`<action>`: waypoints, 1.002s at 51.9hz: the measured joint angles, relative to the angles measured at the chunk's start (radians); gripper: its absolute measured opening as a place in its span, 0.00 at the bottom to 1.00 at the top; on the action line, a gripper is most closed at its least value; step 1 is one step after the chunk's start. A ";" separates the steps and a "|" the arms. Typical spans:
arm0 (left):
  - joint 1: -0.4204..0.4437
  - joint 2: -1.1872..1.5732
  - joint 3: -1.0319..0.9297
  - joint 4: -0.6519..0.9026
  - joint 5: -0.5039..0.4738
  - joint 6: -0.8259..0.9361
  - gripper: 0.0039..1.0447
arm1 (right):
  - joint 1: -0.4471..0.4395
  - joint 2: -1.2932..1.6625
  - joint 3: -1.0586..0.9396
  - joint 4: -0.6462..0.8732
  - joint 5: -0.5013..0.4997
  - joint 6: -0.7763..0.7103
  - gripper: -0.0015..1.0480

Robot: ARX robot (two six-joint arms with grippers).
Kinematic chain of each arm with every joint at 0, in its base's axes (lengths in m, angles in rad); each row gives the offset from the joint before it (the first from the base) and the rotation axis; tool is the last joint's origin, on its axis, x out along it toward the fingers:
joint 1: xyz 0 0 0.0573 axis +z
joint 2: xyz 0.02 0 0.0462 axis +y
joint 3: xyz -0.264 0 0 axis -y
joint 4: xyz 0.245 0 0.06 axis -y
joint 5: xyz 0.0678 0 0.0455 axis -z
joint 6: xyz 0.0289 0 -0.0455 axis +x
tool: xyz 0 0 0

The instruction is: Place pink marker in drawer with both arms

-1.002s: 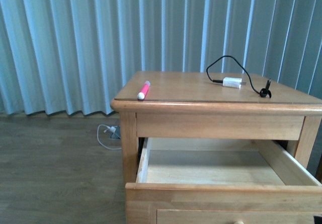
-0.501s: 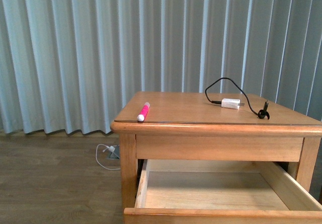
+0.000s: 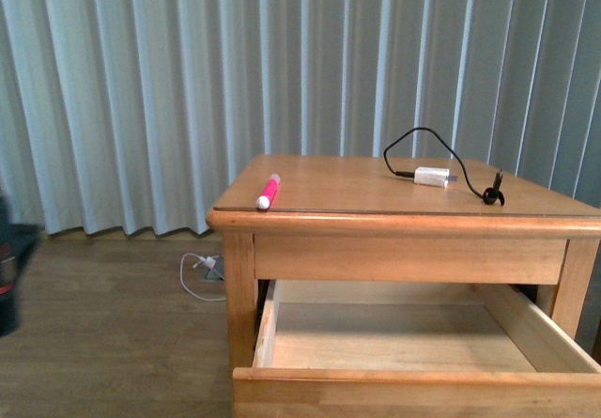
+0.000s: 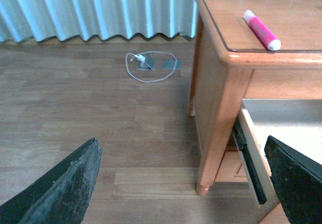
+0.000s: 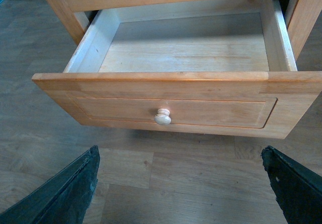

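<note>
My left end effector and right end effector gape empty; I see the pink marker at the counter's nine o'clock, drawer open.

The drawer gapes open at 6 o'clock, the table top overhanging its rear; the charger and its cable at 2 o'clock, seemingly well clear of the pink marker
</note>
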 joint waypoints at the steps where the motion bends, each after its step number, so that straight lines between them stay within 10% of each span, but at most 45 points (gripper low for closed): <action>1: -0.006 0.035 0.034 -0.007 0.013 0.005 0.95 | 0.000 0.000 0.000 0.000 0.000 0.000 0.92; 30: -0.056 0.721 0.906 -0.333 0.027 -0.024 0.95 | 0.000 0.000 -0.001 0.000 0.000 0.000 0.92; 52: -0.052 0.932 1.171 -0.425 0.088 -0.020 0.95 | 0.000 0.000 -0.001 0.000 0.000 0.000 0.92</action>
